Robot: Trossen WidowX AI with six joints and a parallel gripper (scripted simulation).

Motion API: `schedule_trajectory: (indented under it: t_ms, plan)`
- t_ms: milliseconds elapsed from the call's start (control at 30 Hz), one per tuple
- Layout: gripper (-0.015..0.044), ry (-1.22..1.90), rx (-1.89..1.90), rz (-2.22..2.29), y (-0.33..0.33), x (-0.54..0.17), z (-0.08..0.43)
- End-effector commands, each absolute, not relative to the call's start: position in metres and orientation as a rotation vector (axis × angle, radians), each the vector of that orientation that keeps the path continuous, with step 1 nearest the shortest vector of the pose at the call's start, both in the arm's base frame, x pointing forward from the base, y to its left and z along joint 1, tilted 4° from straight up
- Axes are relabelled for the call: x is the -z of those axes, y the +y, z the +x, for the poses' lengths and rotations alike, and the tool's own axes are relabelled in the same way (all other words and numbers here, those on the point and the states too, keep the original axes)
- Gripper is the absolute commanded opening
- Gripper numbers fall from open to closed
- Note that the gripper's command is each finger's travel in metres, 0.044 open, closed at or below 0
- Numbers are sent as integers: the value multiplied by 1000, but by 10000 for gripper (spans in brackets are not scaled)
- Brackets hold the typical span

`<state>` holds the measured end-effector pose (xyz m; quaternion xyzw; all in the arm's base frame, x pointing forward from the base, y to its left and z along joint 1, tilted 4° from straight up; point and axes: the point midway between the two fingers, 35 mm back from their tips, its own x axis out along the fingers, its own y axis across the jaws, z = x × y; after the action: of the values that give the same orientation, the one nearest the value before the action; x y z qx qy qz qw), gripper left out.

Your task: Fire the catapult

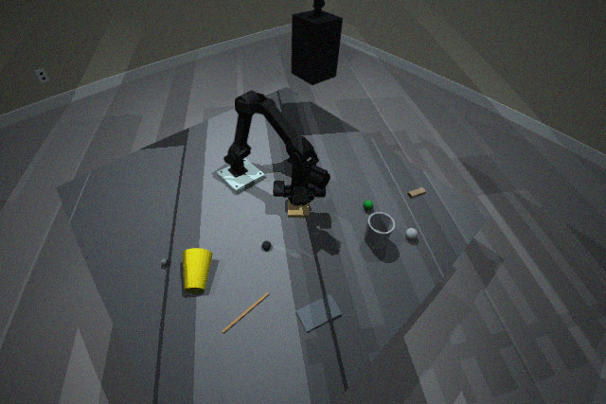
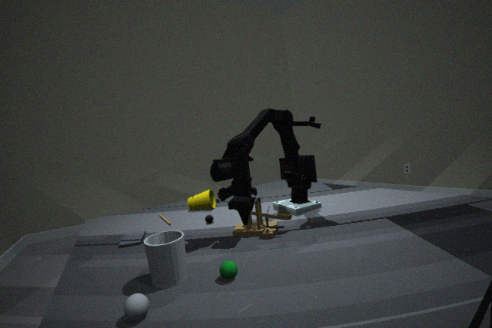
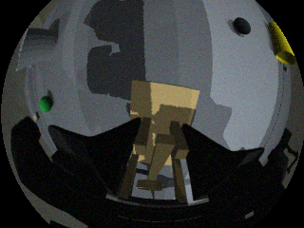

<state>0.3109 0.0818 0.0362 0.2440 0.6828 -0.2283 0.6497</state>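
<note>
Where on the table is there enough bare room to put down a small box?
Best, I think, between the yellow cup and the arm's base plate. Crowded: the white mug, with the green ball and white ball beside it.
</note>
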Motion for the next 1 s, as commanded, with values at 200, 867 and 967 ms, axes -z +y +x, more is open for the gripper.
schedule_trajectory:
  t_ms: [200,867,967]
  plan:
    - [341,1551,518,554,82,-37,311]
    - [440,1552,516,555,77,-130,314]
    - [440,1552,516,555,79,-102,314]
